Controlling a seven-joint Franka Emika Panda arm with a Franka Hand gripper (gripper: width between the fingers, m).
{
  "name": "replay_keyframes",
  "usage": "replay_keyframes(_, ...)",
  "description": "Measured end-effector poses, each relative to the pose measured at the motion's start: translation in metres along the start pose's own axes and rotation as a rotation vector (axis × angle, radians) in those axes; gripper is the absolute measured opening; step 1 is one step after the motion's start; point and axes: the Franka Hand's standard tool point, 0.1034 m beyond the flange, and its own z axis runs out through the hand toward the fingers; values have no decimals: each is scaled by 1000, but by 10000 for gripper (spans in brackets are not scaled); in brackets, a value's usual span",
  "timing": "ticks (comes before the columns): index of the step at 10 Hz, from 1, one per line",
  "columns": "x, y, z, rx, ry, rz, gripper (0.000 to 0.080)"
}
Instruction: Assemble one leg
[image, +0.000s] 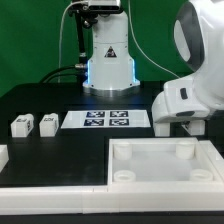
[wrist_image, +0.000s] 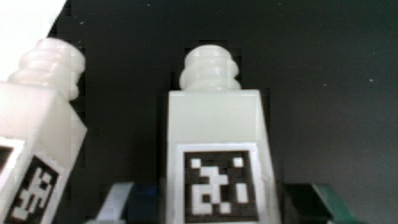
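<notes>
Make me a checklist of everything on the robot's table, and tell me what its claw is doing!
Surface: black table, partly covered with parts.
Job's things: tagged leg lies on its side between the fingers, second leg close beside it; two spare legs sit at the exterior view's left.
Clutter: marker board; large white panel with corner sockets.
Grippers: gripper closed on the tagged leg, a finger on each side.
Cables: cables hang beside the robot base.
Surroundings: green backdrop.
</notes>
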Motion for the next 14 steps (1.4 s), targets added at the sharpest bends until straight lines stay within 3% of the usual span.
replay_keyframes(1, 0, 1, -1, -1, 0, -5, 290)
replay_keyframes(5, -17, 22, -74, 12, 81, -94, 290)
replay_keyframes(7, -22, 35, -126, 17, 320, -111, 290)
replay_keyframes(8, -32, 42, -142, 7, 452, -110, 290)
replay_keyframes(10, -44, 39, -155, -5, 588, -106, 290)
replay_keyframes(11, -35, 41, -159, -6, 718, -107, 290)
replay_keyframes(13, -32, 48, -164, -19, 935, -106, 290)
replay_keyframes(14, -29, 56, -182, -46, 981, -123, 291)
